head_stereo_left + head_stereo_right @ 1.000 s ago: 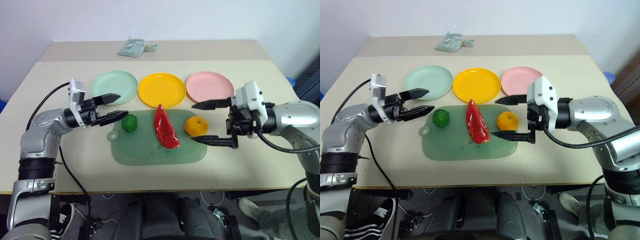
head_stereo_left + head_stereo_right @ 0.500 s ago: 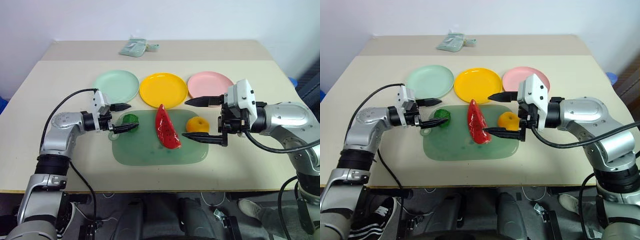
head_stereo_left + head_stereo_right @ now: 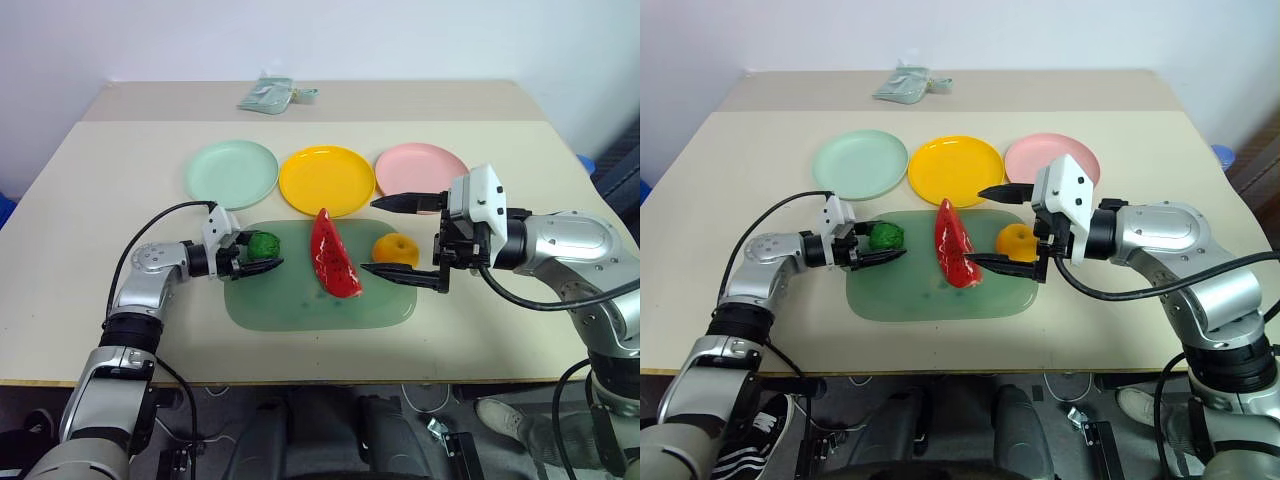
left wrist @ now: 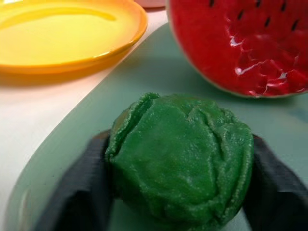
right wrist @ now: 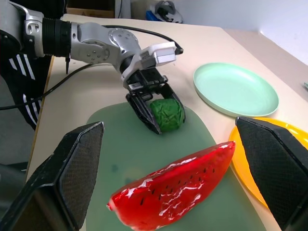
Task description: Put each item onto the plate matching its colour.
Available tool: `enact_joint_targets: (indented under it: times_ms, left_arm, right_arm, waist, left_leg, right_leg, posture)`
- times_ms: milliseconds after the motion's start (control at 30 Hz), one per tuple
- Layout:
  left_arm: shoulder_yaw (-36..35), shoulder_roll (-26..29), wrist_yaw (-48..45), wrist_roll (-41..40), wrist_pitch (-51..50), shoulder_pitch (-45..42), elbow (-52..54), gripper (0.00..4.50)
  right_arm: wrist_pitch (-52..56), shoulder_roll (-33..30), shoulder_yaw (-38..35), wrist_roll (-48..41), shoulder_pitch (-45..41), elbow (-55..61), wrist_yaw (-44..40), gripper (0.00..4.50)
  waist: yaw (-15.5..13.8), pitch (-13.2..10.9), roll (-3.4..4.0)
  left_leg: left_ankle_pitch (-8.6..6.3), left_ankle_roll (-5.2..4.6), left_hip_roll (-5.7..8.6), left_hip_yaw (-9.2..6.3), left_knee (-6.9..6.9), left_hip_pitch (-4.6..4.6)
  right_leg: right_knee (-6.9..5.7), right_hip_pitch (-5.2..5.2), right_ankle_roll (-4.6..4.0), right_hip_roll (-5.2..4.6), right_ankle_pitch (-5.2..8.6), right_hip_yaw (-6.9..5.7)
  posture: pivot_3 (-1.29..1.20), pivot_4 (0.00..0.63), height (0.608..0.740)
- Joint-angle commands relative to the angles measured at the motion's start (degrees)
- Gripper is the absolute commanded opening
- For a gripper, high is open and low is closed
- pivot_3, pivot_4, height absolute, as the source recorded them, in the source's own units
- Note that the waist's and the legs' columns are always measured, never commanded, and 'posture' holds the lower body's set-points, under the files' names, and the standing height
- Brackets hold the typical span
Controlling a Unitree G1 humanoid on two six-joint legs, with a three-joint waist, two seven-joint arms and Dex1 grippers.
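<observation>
A bumpy dark green ball (image 3: 265, 243) rests on the left part of the translucent green mat (image 3: 300, 300). My left gripper (image 3: 258, 252) is shut on the ball, and its black fingers (image 4: 82, 187) press it from both sides. The red watermelon wedge (image 3: 332, 255) lies in the middle of the mat, with the round orange fruit (image 3: 395, 248) to its right. My right gripper (image 3: 367, 236) is open wide, one finger beyond the orange and one nearer than it, tips pointing at the wedge. The mint green plate (image 3: 231, 172), yellow plate (image 3: 325, 179) and pink plate (image 3: 421, 169) stand in a row behind the mat.
A small pale green pouch (image 3: 268, 94) lies at the table's far edge. The beige table (image 3: 120, 180) has bare room left of the plates and in front of the mat. A black cable (image 3: 165, 215) loops from my left arm.
My left gripper has come down onto the mat and shut on the green ball. The right gripper has stayed open and hardly moved.
</observation>
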State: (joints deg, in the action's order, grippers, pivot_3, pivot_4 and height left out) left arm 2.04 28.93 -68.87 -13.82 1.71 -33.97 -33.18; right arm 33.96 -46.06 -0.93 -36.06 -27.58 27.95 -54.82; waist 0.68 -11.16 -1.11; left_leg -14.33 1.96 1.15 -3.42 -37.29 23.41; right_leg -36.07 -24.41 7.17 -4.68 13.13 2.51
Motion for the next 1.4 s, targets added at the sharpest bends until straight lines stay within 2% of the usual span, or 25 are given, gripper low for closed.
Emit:
enact_joint_targets:
  times_ms: [33, 100, 233, 367, 433, 700, 733, 767, 800, 933, 1100, 1200, 1300, 1400]
  left_arm:
    - [-2.57, 0.3, 2.04, -0.75, 2.24, -0.74, 1.03, 2.53]
    - [-5.14, 0.12, 5.81, -1.36, 3.06, -2.84, -0.21, 2.53]
    - [-10.9, -1.19, 19.58, -1.18, 5.68, -11.03, -8.3, 2.53]
    - [-14.84, -3.06, 33.12, -0.2, 8.36, -19.89, -19.71, 2.53]
    - [-17.42, -4.31, 38.29, -1.58, 7.51, -23.86, -25.72, 2.53]
    - [-17.57, -6.99, 43.54, 0.93, 9.74, -27.62, -36.23, 2.53]
    - [-17.49, -6.9, 44.44, 1.37, 9.81, -27.67, -36.83, 3.58]
    - [-17.99, -6.87, 44.63, 1.09, 9.45, -27.65, -37.23, 3.93]
    - [-18.38, -6.87, 44.6, 0.88, 9.22, -27.63, -37.48, 4.48]
    - [-17.64, -6.43, 43.51, 1.65, 9.63, -27.46, -36.85, 4.48]
    - [-16.92, -5.96, 31.01, -0.47, 9.25, -27.16, -30.45, 4.48]
    - [-13.97, -6.07, 15.57, -4.38, 2.26, -23.17, -17.51, 4.48]
    - [-11.76, -5.32, 6.38, -8.29, -3.97, -17.91, -4.88, 4.48]
    - [-9.24, -3.24, -0.72, -10.44, -9.67, -13.19, 3.3, 4.48]
  right_arm:
    - [-1.42, 0.29, -0.98, 0.51, -0.18, 1.33, 0.52, 4.5]
    - [-1.44, 0.65, -0.95, 0.63, -0.18, 1.21, 0.98, 4.5]
    - [-2.58, 3.25, -0.13, 2.66, -1.02, -0.67, 3.65, 4.5]
    - [-6.04, 10.2, 2.87, 12.32, -5.53, -7.65, 14.01, 4.5]
    - [-6.04, 12.19, 3.71, 13.44, -6.55, -9.57, 14.98, 4.5]
    - [-5.46, 14.45, 4.28, 13.16, -6.78, -8.24, 14.17, 4.5]
    - [-5.43, 14.37, 4.25, 13.25, -6.7, -8.04, 14.13, 4.5]
    - [-5.52, 14.18, 4.19, 13.41, -6.44, -7.74, 14.05, 4.5]
    - [-5.56, 14.08, 4.14, 13.48, -6.27, -7.55, 14.0, 4.5]
    - [-5.67, 13.57, 3.68, 12.95, -5.19, -6.3, 13.24, 4.5]
    - [-4.0, 11.19, 1.04, 8.7, -2.93, -3.28, 9.51, 4.5]
    - [-1.44, 8.53, -0.98, 6.42, -1.33, -3.11, 7.9, 4.5]
    - [2.93, 5.24, -1.68, 1.44, 1.38, -0.01, 4.57, 4.5]
    - [8.95, 5.35, -2.18, -2.49, 0.55, 0.99, 7.35, 4.5]
  waist:
    - [0.02, 0.0, 0.0]
    - [0.01, 0.0, 0.0]
    - [-0.17, -0.01, -0.05]
    - [-0.05, 0.0, -0.05]
    - [-0.05, 0.0, -0.05]
    - [0.08, 0.0, -0.06]
    - [0.1, 0.0, -0.06]
    - [0.1, 0.0, -0.05]
    - [0.09, 0.0, -0.05]
    - [0.06, 0.0, -0.06]
    - [0.02, 0.0, -0.05]
    - [0.02, 0.0, -0.05]
    - [0.16, 0.0, -0.05]
    - [0.83, 0.0, -0.02]
  left_leg:
    - [0.0, 0.0, 0.0, 0.0, 0.0, 0.0]
    - [0.0, 0.0, 0.0, -0.01, 0.0, 0.0]
    - [0.0, 0.0, 0.0, -0.06, -0.07, 0.02]
    - [0.0, 0.0, 0.02, -0.04, -0.08, 0.0]
    - [0.0, 0.01, 0.03, -0.04, -0.06, -0.01]
    - [-0.01, -0.01, 0.05, -0.01, 0.05, 0.04]
    - [-0.01, -0.01, 0.05, -0.02, 0.04, 0.04]
    - [-0.01, -0.01, 0.05, -0.02, 0.02, 0.04]
    - [-0.01, -0.01, 0.04, -0.02, 0.02, 0.04]
    - [-0.01, -0.01, 0.04, -0.02, 0.03, 0.03]
    - [0.0, -0.01, 0.05, -0.02, 0.01, 0.05]
    - [0.0, -0.01, 0.05, -0.02, 0.01, 0.05]
    - [-0.01, -0.01, 0.03, -0.02, 0.03, 0.05]
    - [-0.01, -0.02, -0.01, 0.0, 0.09, -0.02]
  right_leg:
    - [0.0, 0.0, 0.0, 0.0, 0.0, 0.0]
    - [0.0, 0.0, 0.0, 0.0, 0.0, 0.0]
    - [-0.04, 0.01, 0.01, 0.0, -0.01, -0.04]
    - [-0.05, 0.02, 0.02, 0.0, -0.01, -0.04]
    - [-0.07, 0.0, 0.02, 0.0, -0.01, -0.04]
    - [0.01, -0.04, 0.02, -0.01, -0.01, -0.04]
    - [0.0, -0.04, 0.02, 0.0, -0.01, -0.04]
    - [-0.02, -0.05, 0.02, 0.01, -0.01, -0.04]
    - [-0.02, -0.05, 0.02, 0.01, -0.01, -0.04]
    - [-0.02, -0.05, 0.02, 0.01, -0.01, -0.04]
    - [-0.02, -0.04, 0.02, 0.0, -0.01, -0.04]
    - [-0.03, -0.04, 0.02, 0.01, -0.01, -0.04]
    - [-0.01, -0.02, 0.02, 0.0, -0.01, -0.03]
    - [-0.02, -0.03, 0.0, 0.04, 0.0, 0.02]
  posture:
    - [0.0, 0.15, 0.74]
    - [0.0, 0.15, 0.74]
    - [0.0, 0.15, 0.74]
    - [0.0, 0.15, 0.74]
    - [0.0, 0.15, 0.74]
    - [0.0, 0.15, 0.74]
    - [0.0, 0.15, 0.74]
    - [0.0, 0.15, 0.74]
    - [0.0, 0.15, 0.74]
    - [0.0, 0.15, 0.74]
    - [0.0, 0.15, 0.74]
    - [0.0, 0.15, 0.74]
    - [0.0, 0.15, 0.74]
    - [0.0, 0.15, 0.74]
